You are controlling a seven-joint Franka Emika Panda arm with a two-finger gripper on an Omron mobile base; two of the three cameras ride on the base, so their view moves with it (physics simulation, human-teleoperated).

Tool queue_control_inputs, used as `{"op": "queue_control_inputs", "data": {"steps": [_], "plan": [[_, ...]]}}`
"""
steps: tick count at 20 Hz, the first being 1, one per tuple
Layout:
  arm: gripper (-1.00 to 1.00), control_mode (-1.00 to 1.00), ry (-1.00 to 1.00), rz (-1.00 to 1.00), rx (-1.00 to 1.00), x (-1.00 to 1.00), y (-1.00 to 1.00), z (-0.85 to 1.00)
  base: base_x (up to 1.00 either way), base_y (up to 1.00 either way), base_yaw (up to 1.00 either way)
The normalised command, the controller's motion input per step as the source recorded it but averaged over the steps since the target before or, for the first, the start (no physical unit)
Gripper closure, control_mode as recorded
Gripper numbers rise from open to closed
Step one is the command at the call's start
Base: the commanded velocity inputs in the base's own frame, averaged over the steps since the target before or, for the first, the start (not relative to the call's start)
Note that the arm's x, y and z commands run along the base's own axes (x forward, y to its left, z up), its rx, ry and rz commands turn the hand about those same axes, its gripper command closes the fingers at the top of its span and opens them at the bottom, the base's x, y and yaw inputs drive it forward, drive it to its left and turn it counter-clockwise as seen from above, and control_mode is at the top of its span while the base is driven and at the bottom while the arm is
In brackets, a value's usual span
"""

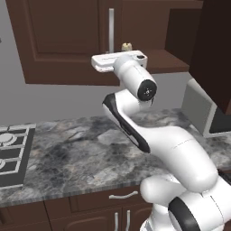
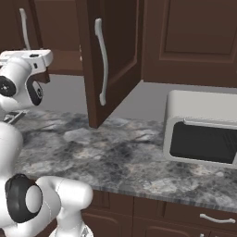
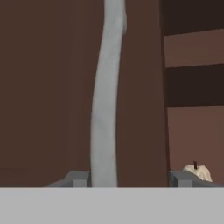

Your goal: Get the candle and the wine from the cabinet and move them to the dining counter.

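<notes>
Spread pincer straddling the long silver bar handle of the dark brown wooden cabinet; small cream candle on its shelf.

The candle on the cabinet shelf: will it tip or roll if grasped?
The candle looks squat, so tipping seems unlikely. Its lumpy rounded form might slip between closing fingers. It is small, probably light, so a nudge may push it along the shelf.

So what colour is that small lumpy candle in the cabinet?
Cream-beige candle, on the dark brown cabinet shelf; clearest in the hand view.
</notes>
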Motion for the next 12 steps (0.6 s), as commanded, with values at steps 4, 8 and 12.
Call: {"op": "queue_control_inputs", "data": {"steps": [4, 8, 12], "plan": [[1.00, -1.00, 0.00, 0.00, -0.02, -0.79, 0.40, 0.00, 0.00, 0.00, 0.00], [1.00, -1.00, 0.00, 0.01, -0.04, -0.78, 0.46, 0.00, 0.00, 0.00, 0.00], [1.00, -1.00, 0.01, 0.03, -0.05, -0.75, 0.51, 0.00, 0.00, 0.00, 0.00]]}}
